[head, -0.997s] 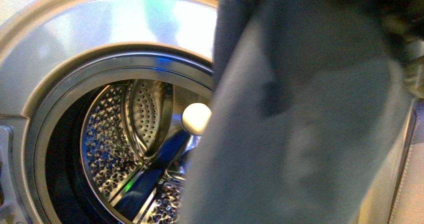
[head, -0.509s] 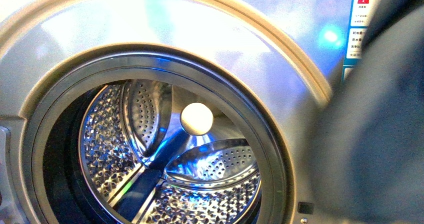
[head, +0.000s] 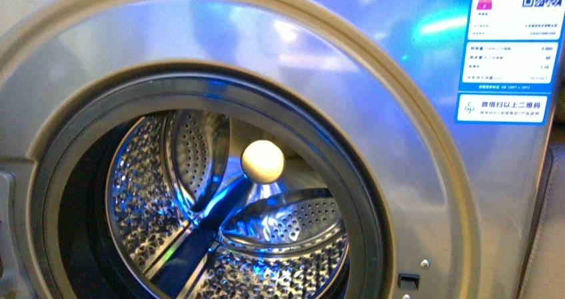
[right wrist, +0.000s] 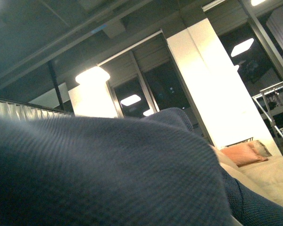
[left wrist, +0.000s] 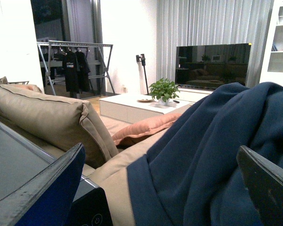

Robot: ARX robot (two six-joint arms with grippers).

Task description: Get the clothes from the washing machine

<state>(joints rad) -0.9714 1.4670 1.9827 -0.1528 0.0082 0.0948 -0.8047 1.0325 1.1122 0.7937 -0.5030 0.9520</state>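
Note:
The washing machine [head: 413,146] fills the front view, grey-silver, its round opening showing the perforated steel drum [head: 266,246], where no cloth shows. No gripper is in that view. The dark navy clothes [right wrist: 108,174] fill the lower part of the right wrist view and hide my right gripper's fingers; it is shut on them. In the left wrist view the clothes [left wrist: 212,160] lie over a beige sofa, and my left gripper [left wrist: 165,188] is open, its fingers [left wrist: 52,188] apart on either side of the cloth, not touching it.
Blue-white label stickers [head: 510,52] sit at the machine's upper right. The left wrist view shows a beige sofa [left wrist: 52,117], an orange cushion [left wrist: 141,129], a low white table [left wrist: 137,106] with a plant, a TV and a clothes rack [left wrist: 73,66].
The dark cloth that covered the right part of the front view has moved off to the right and out of it, uncovering the machine's front and its stickers.

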